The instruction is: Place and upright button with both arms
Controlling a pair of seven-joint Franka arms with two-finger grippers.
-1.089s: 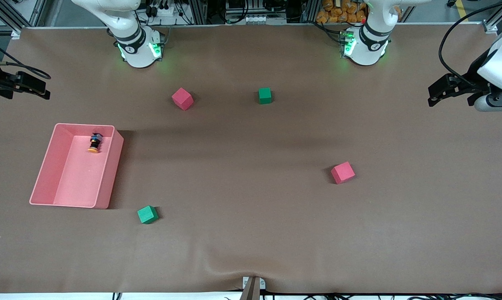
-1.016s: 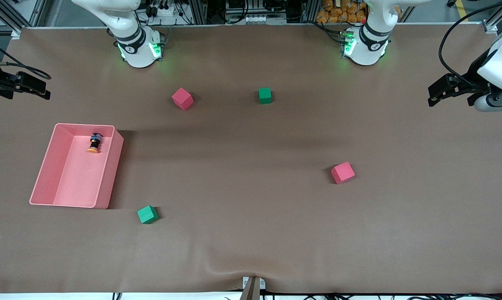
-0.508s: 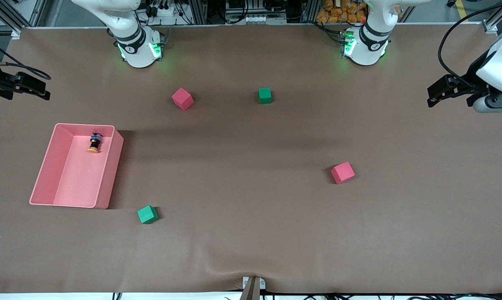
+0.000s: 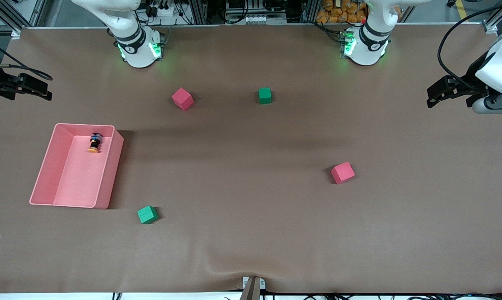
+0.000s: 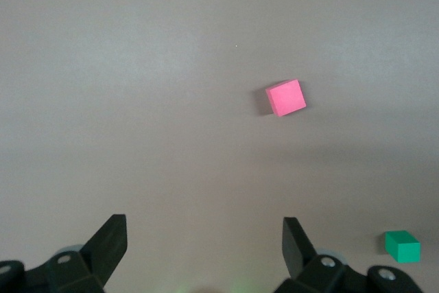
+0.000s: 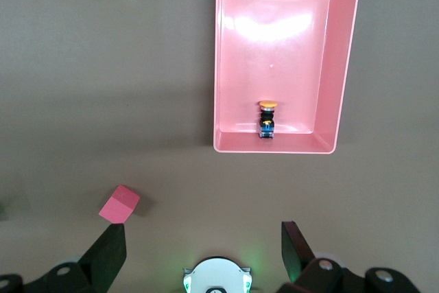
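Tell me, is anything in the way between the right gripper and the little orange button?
Nothing visible is. The button lies on its side in the pink bin, open on top. The open right gripper hangs over the table's edge nearby.

Pink bin [image 4: 109, 175] on brown table [image 4: 251, 241], right arm's end. Two pink cubes [image 4: 182, 98] [image 4: 343, 172], two green cubes [image 4: 265, 95] [image 4: 147, 214] scattered, well apart.
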